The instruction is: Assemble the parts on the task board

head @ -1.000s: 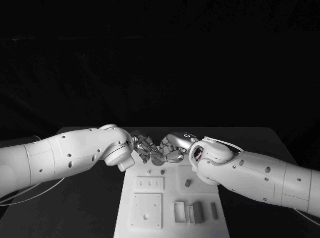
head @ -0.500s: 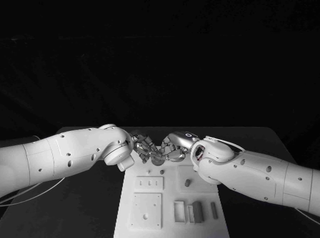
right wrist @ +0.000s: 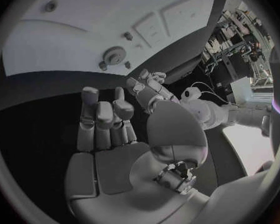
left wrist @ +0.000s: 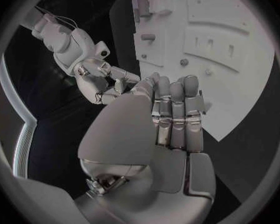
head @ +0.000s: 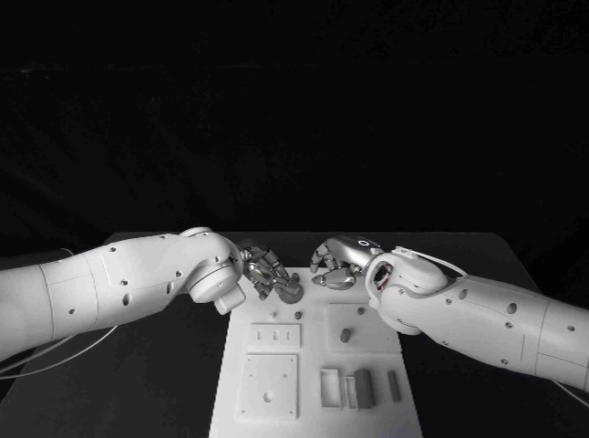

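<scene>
Lab — equipment racks [right wrist: 230, 50], cables

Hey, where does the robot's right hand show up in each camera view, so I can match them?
Head view: right hand at the task board's far end, right of centre.
Left wrist view: the smaller hand beyond the left hand's own palm.
Right wrist view: fills the middle.
Shared landmark: the white task board.

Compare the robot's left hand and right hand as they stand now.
The left hand hangs over the far end of the task board, holding a round part; the right hand sits beside it, clear of that part. Both are silver; the right one holds nothing and has its fingers apart.
</scene>
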Action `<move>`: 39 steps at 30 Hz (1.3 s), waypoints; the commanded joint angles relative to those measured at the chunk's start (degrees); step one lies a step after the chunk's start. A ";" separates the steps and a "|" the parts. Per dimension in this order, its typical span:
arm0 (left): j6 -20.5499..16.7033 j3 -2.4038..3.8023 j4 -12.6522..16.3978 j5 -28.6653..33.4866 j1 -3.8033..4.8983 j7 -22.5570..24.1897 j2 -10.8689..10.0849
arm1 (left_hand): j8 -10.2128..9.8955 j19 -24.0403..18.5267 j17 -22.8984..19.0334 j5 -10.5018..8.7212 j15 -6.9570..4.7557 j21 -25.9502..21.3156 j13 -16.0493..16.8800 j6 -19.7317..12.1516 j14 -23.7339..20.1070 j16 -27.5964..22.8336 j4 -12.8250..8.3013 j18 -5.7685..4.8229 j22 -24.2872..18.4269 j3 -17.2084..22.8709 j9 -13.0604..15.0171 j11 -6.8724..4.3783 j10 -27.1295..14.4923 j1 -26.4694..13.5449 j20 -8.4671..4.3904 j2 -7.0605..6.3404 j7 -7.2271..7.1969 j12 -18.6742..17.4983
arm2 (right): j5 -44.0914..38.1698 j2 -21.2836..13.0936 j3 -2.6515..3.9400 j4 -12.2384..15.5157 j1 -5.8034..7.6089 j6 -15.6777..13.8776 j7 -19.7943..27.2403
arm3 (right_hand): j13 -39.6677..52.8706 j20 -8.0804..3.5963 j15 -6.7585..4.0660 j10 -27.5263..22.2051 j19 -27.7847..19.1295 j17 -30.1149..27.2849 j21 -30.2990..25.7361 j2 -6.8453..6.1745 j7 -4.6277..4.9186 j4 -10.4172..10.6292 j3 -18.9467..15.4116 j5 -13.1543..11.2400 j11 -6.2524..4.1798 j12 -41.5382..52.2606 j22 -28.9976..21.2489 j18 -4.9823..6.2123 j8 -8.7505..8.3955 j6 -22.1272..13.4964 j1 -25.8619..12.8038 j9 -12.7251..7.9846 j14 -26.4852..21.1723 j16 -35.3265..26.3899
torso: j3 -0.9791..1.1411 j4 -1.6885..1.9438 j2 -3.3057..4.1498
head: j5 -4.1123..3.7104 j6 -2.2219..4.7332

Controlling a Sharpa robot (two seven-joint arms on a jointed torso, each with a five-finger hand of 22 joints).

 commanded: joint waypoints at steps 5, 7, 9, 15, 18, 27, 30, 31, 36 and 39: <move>0.85 0.01 0.57 -0.70 0.02 -2.98 -0.48 | 2.67 0.94 0.73 4.44 -0.60 1.43 0.92 2.11 0.78 1.47 -0.79 2.27 1.45 0.15 3.66 -1.89 2.30 -1.18 -0.62 0.62 -0.82 1.20 | 1.09 -1.79 0.19 -1.21 -0.08 -1.42 0.62 | -0.01 -0.31 -0.27 0.01 0.19 -0.06 -0.29 -0.35 0.20 0.07 0.39 0.30 -0.10 -0.37 0.69 0.79 -0.20 -0.15 -0.09 0.09 0.04 -0.35 | 0.00 0.01 0.02 | 0.03 -0.07; 0.98 -0.05 0.99 -1.31 0.02 -4.06 -0.77 | 2.82 1.03 0.91 4.86 -0.76 1.87 1.25 2.34 0.85 1.91 -0.77 2.22 1.46 0.15 4.01 -2.03 2.42 -1.80 -0.80 0.58 -0.96 1.58 | 1.63 -2.24 0.29 -1.39 -0.08 -1.83 0.87 | -0.01 -0.31 -0.26 0.02 0.19 -0.07 -0.31 -0.35 0.20 0.07 0.43 0.39 -0.09 -0.38 0.69 0.79 -0.21 -0.14 -0.07 0.11 0.05 -0.36 | 0.00 0.01 0.02 | 0.03 -0.07; 1.29 -0.05 1.48 -1.86 0.01 -4.97 -1.20 | 2.89 1.04 1.00 5.57 -0.89 2.21 1.49 2.46 0.86 2.20 -0.94 2.19 1.45 0.27 4.28 -2.13 2.43 -2.12 -0.95 0.40 -1.06 1.83 | 3.01 -2.81 0.50 -1.77 -0.08 -2.55 1.35 | -0.02 -0.32 -0.26 0.04 0.20 -0.09 -0.33 -0.36 0.21 0.06 0.51 0.58 -0.09 -0.41 0.69 0.79 -0.23 -0.14 -0.02 0.13 0.06 -0.37 | -0.02 0.00 0.02 | 0.22 -0.29; 0.75 -0.06 3.04 -4.04 -0.30 -6.56 -2.60 | 3.29 1.48 1.32 6.26 -1.34 3.47 2.26 3.28 1.33 3.22 -0.98 2.15 1.48 0.44 5.08 -2.57 2.99 -3.58 -1.39 0.25 -1.48 2.81 | 5.45 -3.86 1.48 -3.38 -0.08 -3.96 1.60 | -0.02 -0.30 -0.23 0.07 0.20 -0.12 -0.38 -0.40 0.24 0.09 0.63 0.96 -0.06 -0.47 0.69 0.79 -0.30 -0.16 -0.02 0.18 0.06 -0.43 | 0.00 0.00 0.02 | 0.52 -0.77; 0.50 -0.07 3.90 -4.79 -0.55 -7.20 -3.27 | 3.43 1.63 1.42 7.04 -1.58 4.14 2.62 3.66 1.56 3.69 -1.32 2.14 1.48 0.67 5.47 -2.80 3.26 -4.05 -1.63 0.01 -1.69 3.27 | 6.22 -4.31 1.76 -4.33 -0.07 -4.31 1.66 | -0.02 -0.30 -0.23 0.07 0.20 -0.13 -0.38 -0.41 0.24 0.09 0.64 0.96 -0.06 -0.47 0.69 0.79 -0.31 -0.17 -0.03 0.18 0.06 -0.43 | -0.01 0.00 0.02 | 0.68 -1.04; -2.30 -0.10 6.40 -10.46 -1.61 -9.80 -4.60 | 3.75 2.09 1.66 9.12 -2.33 6.59 3.73 4.88 2.37 5.28 -3.30 2.07 1.48 2.08 6.83 -3.45 4.07 -6.40 -2.37 -0.62 -2.30 4.77 | 7.46 -5.30 2.02 -5.96 -0.07 -4.74 1.79 | -0.02 -0.30 -0.22 0.08 0.19 -0.13 -0.39 -0.45 0.24 0.05 0.67 0.99 -0.05 -0.49 0.70 0.79 -0.33 -0.18 0.01 0.20 0.06 -0.44 | 0.01 -0.03 0.04 | 0.84 -2.10; -2.48 -0.10 6.83 -11.46 -1.91 -10.54 -4.66 | 3.73 2.08 1.64 10.30 -2.63 7.58 4.13 5.20 2.53 5.87 -4.57 2.01 1.44 3.17 7.40 -3.62 4.11 -7.86 -2.67 -1.01 -2.47 5.33 | 7.74 -5.47 2.03 -6.06 -0.07 -4.73 1.76 | -0.02 -0.30 -0.22 0.08 0.19 -0.14 -0.40 -0.47 0.25 0.04 0.69 1.00 -0.05 -0.49 0.70 0.79 -0.34 -0.19 0.03 0.21 0.06 -0.45 | 0.03 -0.03 0.04 | 0.93 -2.33; -2.63 -0.10 6.94 -12.47 -2.04 -10.78 -4.61 | 3.65 1.93 1.56 10.54 -2.71 8.05 4.29 5.29 2.48 6.11 -5.56 1.95 1.41 4.00 7.70 -3.65 4.06 -8.90 -2.78 -1.04 -2.48 5.56 | 7.85 -5.53 2.03 -6.08 -0.07 -4.66 1.75 | -0.02 -0.30 -0.22 0.08 0.19 -0.14 -0.40 -0.48 0.25 0.04 0.69 1.00 -0.05 -0.49 0.70 0.79 -0.35 -0.19 0.03 0.21 0.06 -0.45 | 0.03 -0.03 0.04 | 0.93 -2.33; -3.22 -0.10 7.03 -14.92 -2.77 -11.68 -4.32 | 3.11 1.86 1.08 12.86 -3.21 10.96 5.01 5.98 2.64 7.91 -16.27 1.84 1.31 11.15 9.52 -4.00 3.97 -19.33 -3.39 -0.73 -2.84 6.95 | 7.84 -5.97 2.10 -6.05 -0.07 -4.66 1.68 | -0.02 -0.28 -0.21 0.10 0.19 -0.15 -0.42 -0.52 0.26 0.07 0.67 0.87 -0.03 -0.51 0.70 0.79 -0.36 -0.18 -0.05 0.23 0.05 -0.46 | 0.03 -0.03 0.04 | 0.97 -2.74; -3.61 -0.10 6.69 -15.10 -3.12 -11.86 -4.00 | 2.93 2.58 0.40 13.67 -3.47 12.61 5.26 6.87 3.01 9.09 -26.55 1.77 1.23 18.46 10.89 -4.19 4.40 -30.44 -3.62 0.73 -3.00 8.08 | 7.85 -6.12 2.11 -6.08 -0.07 -4.62 1.66 | -0.02 -0.28 -0.21 0.10 0.18 -0.15 -0.42 -0.54 0.26 0.06 0.67 0.84 -0.03 -0.52 0.70 0.79 -0.37 -0.18 -0.04 0.23 0.05 -0.47 | 0.03 -0.03 0.04 | 1.08 -3.12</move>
